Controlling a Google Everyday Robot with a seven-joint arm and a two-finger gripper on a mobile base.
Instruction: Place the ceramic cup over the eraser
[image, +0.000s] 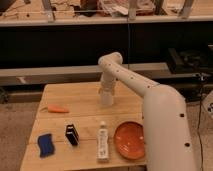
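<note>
The ceramic cup (106, 98) is a small pale cylinder at the back middle of the wooden table (85, 102). My gripper (106, 91) comes down from above and sits right on top of the cup, hiding its upper part. I cannot tell whether the cup stands on the table or hangs just above it. A blue pad that looks like the eraser (46, 144) lies near the front left corner, far from the cup.
An orange carrot-like piece (58, 108) lies at the left. A small black block (72, 134), a white tube (102, 141) and an orange plate (130, 140) sit along the front. My white arm (160, 115) crosses the right side of the table.
</note>
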